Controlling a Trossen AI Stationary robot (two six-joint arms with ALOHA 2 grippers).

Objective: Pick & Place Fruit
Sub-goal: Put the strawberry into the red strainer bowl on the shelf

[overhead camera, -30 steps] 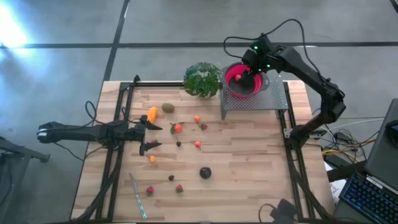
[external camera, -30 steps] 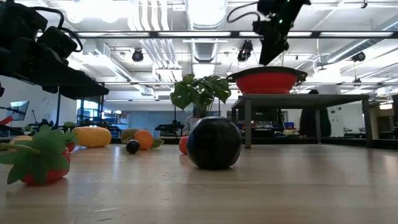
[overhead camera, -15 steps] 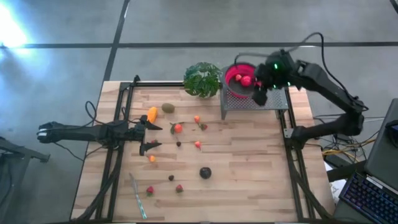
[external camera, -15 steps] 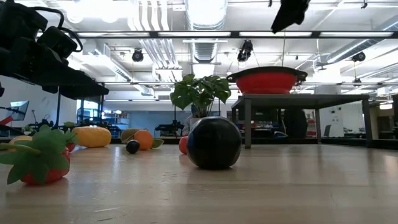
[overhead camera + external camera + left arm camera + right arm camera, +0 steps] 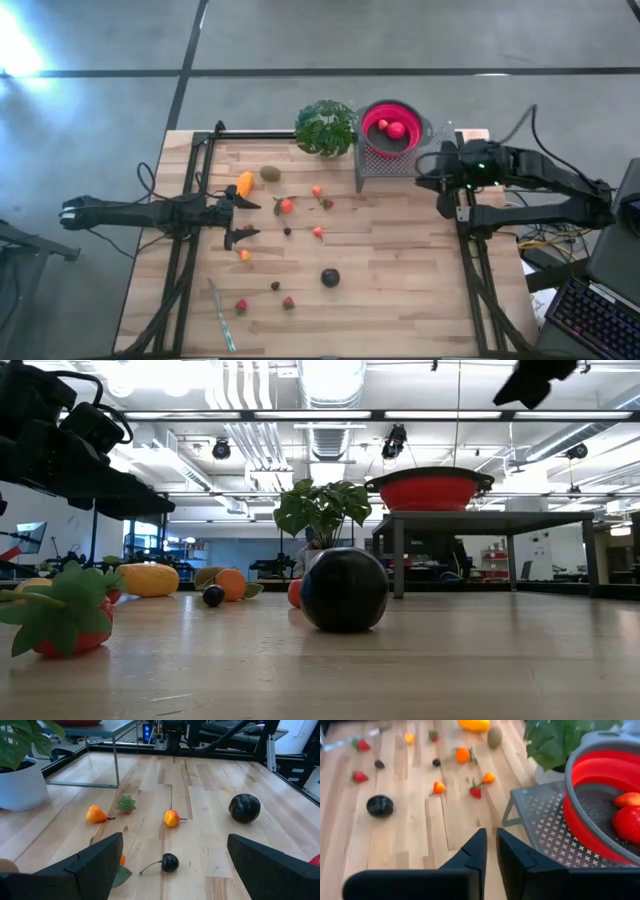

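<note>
I see my right gripper [image 5: 441, 183] at about three o'clock on the table, just beside the metal stand [image 5: 436, 160], its fingers [image 5: 470, 851] pressed nearly together with nothing between them. My left gripper [image 5: 240, 218] waits at nine o'clock, fingers [image 5: 95, 860] spread wide and empty, pointing toward the scattered fruit.

Two red fruits [image 5: 391, 128] lie in the red colander [image 5: 372, 141], which sits on the stand at one o'clock, next to the potted plant [image 5: 325, 127]. The rest lie on the wood: an elongated yellow-orange piece [image 5: 244, 183] and a kiwi [image 5: 270, 173] around eleven o'clock, small orange and red pieces [image 5: 287, 206] near the centre, a dark round fruit [image 5: 330, 277] at about six o'clock, two strawberries [image 5: 241, 306] toward seven o'clock, just beside a thin pale stick [image 5: 222, 315]

In the left wrist view a cherry [image 5: 169, 862] lies between the spread fingers
</note>
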